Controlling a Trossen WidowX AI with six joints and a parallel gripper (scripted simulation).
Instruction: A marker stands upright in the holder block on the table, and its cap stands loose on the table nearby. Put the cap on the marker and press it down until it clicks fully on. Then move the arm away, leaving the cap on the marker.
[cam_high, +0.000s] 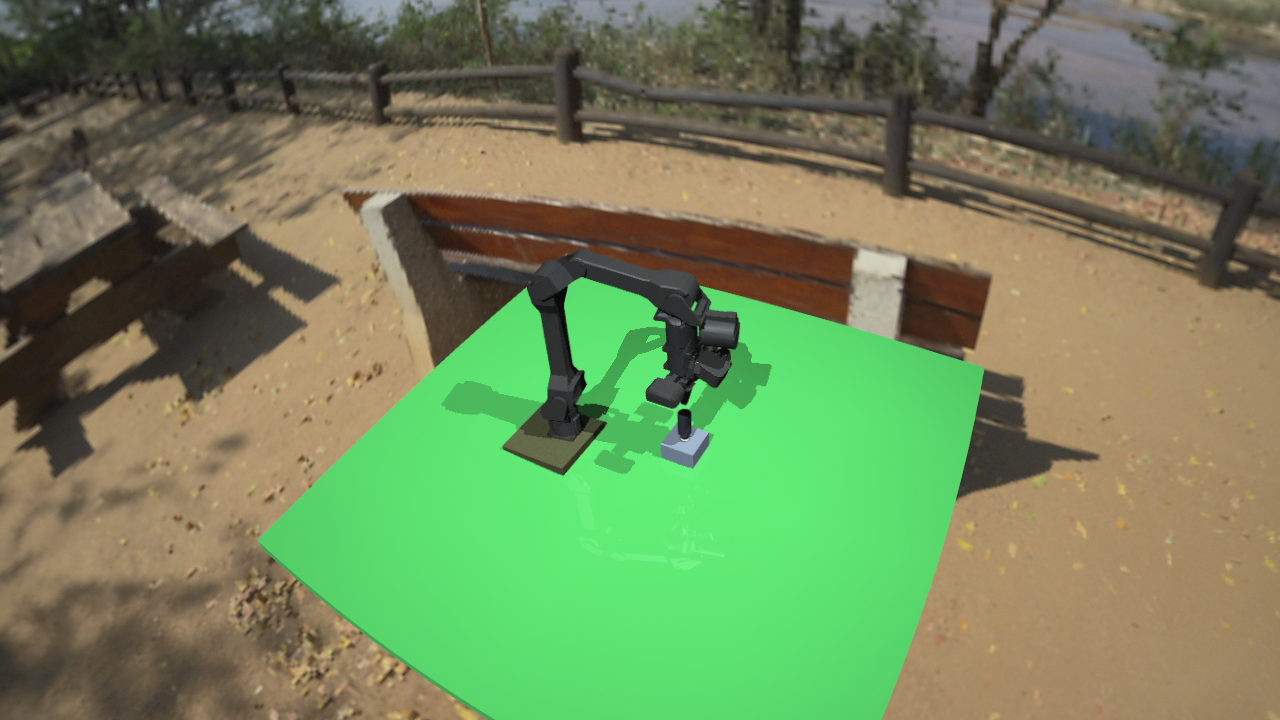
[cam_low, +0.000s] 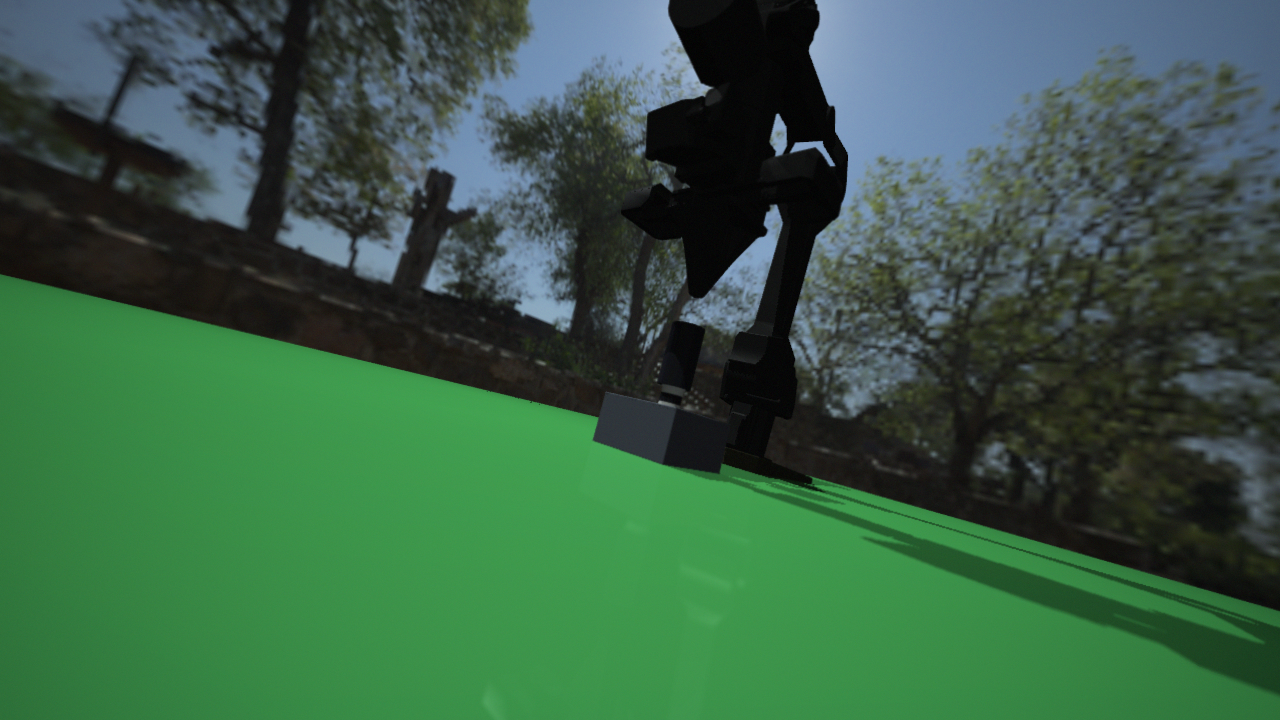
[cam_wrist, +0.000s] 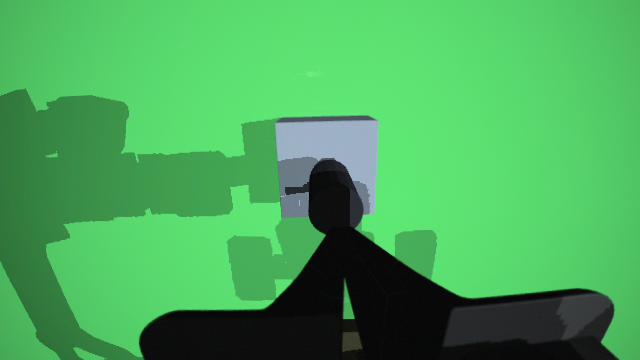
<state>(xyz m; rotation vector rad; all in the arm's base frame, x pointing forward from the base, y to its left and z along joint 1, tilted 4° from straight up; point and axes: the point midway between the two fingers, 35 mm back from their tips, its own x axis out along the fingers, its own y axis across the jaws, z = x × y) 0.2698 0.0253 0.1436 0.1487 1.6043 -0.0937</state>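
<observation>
The black cap (cam_high: 683, 420) (cam_low: 684, 353) (cam_wrist: 329, 202) sits upright on the marker (cam_low: 669, 396). A short light and dark band of the marker shows below the cap's rim; whether the cap is clicked fully down I cannot tell. The marker stands in the grey holder block (cam_high: 680, 454) (cam_low: 631, 428) (cam_wrist: 325, 137). My gripper (cam_high: 686, 403) (cam_low: 698, 293) (cam_wrist: 340, 236) is shut and empty, its fingertips together and pointing down. It hangs just above the cap's top, with a small gap visible in the exterior view. In the wrist view the fingertips overlap the near edge of the cap.
The arm's brown base plate (cam_high: 537, 445) (cam_low: 760, 463) (cam_wrist: 351, 341) lies to the left of the holder block in the top view. The arm's shadow falls across the green table (cam_high: 760, 573) around the block. A wooden bench is behind the table in the backdrop.
</observation>
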